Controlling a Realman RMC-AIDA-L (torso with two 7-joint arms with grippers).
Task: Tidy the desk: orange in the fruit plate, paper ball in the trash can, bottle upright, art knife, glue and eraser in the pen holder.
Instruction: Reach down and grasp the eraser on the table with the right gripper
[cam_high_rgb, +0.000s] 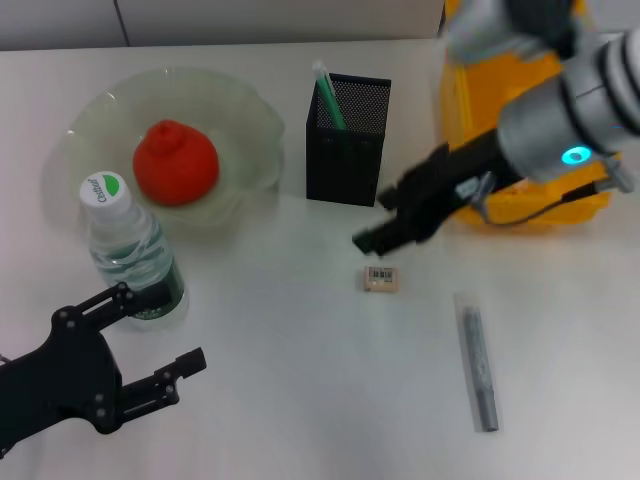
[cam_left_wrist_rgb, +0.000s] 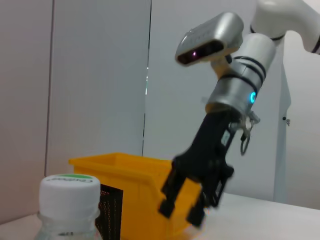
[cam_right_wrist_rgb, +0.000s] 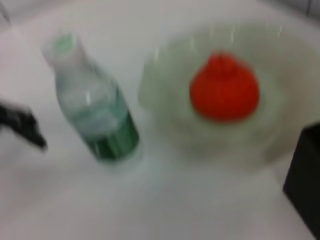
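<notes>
The orange (cam_high_rgb: 175, 162) lies in the fruit plate (cam_high_rgb: 85, 120). In front of the plate the bottle (cam_high_rgb: 130, 250) stands upright. My left gripper (cam_high_rgb: 160, 330) is open in the air near the bottle, holding nothing. The pen holder (cam_high_rgb: 347, 150) has a white-and-green stick (cam_high_rgb: 327, 92) in it; I cannot tell whether that is the glue. The eraser (cam_high_rgb: 381, 279) lies flat on the desk, with my right gripper (cam_high_rgb: 378, 220) open and empty a little above and behind it. To the right lies the grey art knife (cam_high_rgb: 477, 365). The paper ball is out of view.
The yellow trash can (cam_high_rgb: 500, 110) stands at the back right, partly hidden by my right arm (cam_high_rgb: 560, 120). The left wrist view shows the bottle cap (cam_left_wrist_rgb: 69, 192), the trash can (cam_left_wrist_rgb: 135, 170) and the right gripper (cam_left_wrist_rgb: 180, 212).
</notes>
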